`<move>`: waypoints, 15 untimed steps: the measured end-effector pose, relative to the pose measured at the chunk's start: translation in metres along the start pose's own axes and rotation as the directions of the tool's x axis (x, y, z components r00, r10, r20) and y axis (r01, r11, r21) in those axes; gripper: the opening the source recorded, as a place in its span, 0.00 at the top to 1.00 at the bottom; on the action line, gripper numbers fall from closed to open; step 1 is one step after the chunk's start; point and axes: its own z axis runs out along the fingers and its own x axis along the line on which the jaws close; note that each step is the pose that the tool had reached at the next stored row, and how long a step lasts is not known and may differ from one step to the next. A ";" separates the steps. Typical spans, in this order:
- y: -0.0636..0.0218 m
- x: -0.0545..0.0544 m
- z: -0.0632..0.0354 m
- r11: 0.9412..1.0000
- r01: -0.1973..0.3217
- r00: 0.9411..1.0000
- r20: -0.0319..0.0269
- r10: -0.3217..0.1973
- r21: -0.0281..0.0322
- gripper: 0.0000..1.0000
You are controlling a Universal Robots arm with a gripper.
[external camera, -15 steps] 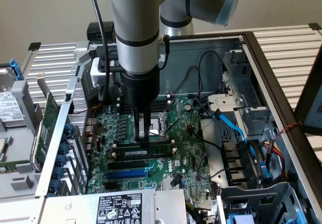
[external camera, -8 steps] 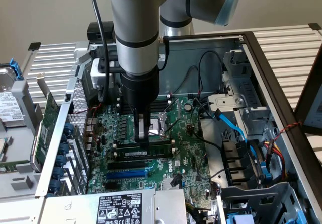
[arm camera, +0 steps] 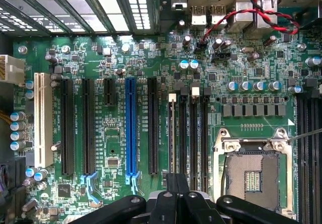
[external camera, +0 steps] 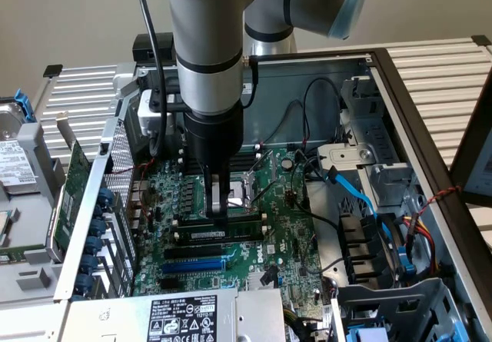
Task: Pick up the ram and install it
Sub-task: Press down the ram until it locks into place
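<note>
The ram [external camera: 231,233], a long thin green stick with a white label, stands on edge in one of the black memory slots [external camera: 207,246] on the motherboard inside the open computer case. My gripper [external camera: 220,216] hangs straight down over its middle, fingers shut together, with the tips at the ram's top edge. In the wrist view the ram [arm camera: 174,133] shows edge-on as a thin line in the slot with the white clip. The shut gripper [arm camera: 176,179] sits right above that line, beside the other memory slots [arm camera: 195,133].
The CPU socket [external camera: 250,187] [arm camera: 254,173] lies just beyond the memory slots. A blue expansion slot [external camera: 192,266] [arm camera: 131,128] runs alongside. Blue cables [external camera: 361,196] and drive bays are at the exterior view's right. A green expansion card [external camera: 73,180] leans outside the case at its left.
</note>
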 end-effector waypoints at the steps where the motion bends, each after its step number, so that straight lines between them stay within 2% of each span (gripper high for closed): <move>1: 0.0000 0.000 0.0002 1.000 0.000 1.000 0.000 0.000 0.000 0.90; 6: 0.0000 0.000 -0.0007 1.000 0.000 1.000 0.001 0.000 0.001 0.90; 7: 0.0001 0.000 -0.0025 1.000 0.000 1.000 0.002 0.000 0.000 0.90; 9: 0.0002 0.000 -0.0085 1.000 0.000 1.000 0.000 0.000 0.000 0.90; 13: 0.0002 0.000 -0.0195 1.000 0.000 1.000 0.000 0.000 0.000 0.90; 15: 0.0002 0.001 -0.0218 1.000 0.000 1.000 0.001 0.000 0.000 0.90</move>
